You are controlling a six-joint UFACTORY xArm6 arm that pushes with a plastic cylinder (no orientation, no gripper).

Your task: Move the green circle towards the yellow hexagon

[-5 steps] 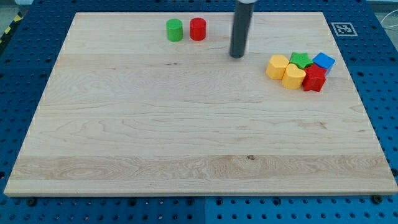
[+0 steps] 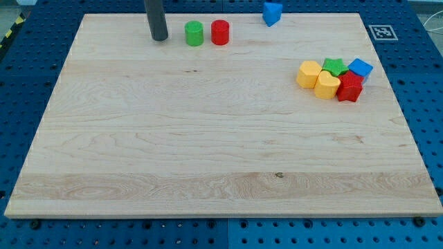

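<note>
Standing near the counter's (image 2: 208, 138) top edge, the dark rod comes down from above with its tip (image 2: 160, 39) resting on the wood just to the view's left of the green circle (image 2: 194, 33), a narrow strip of bare board showing between them. No claw is fitted to this arm, only the straight rod, so nothing is being held. Just to the right of the green circle, close beside it, sits a red cylinder (image 2: 220, 32); whether the two touch is hard to tell. Farther right along the top edge, well apart from that pair, lies a blue block (image 2: 272, 12), wedge-like in outline. Over on the view's right, a tight cluster gathers: the yellow hexagon (image 2: 309, 73) at its left end, a yellow heart-like block (image 2: 327, 85) just below and right of it, a green block (image 2: 335, 66) behind them, a red block (image 2: 349, 87) at the lower right, and a blue block (image 2: 360, 68) at the upper right. The green circle lies well apart from that cluster, far to its left and slightly higher in the view. A black-and-white marker tag (image 2: 382, 32) sits at the counter's top right corner.
</note>
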